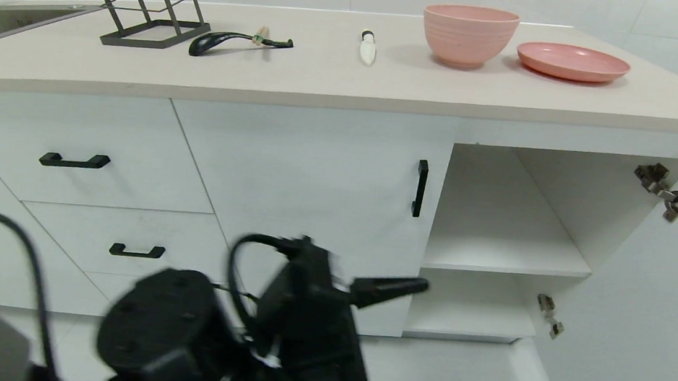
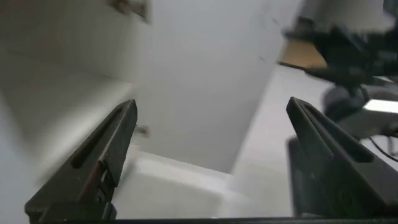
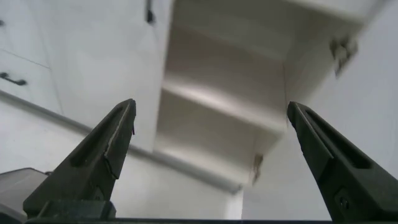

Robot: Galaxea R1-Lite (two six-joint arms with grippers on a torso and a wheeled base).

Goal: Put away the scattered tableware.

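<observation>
One deep round bowl (image 1: pixel 469 35), shallow plate (image 1: pixel 573 62)

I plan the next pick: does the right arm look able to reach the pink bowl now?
Probably yes, after rising. The right gripper is open, low before the open cupboard; the pink bowl stands free on the countertop, with nothing above or in front of it.

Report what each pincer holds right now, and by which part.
Nothing is held. The left pincer and the right pincer both stand open and empty; the pink bowl and plate sit on the counter.
</observation>
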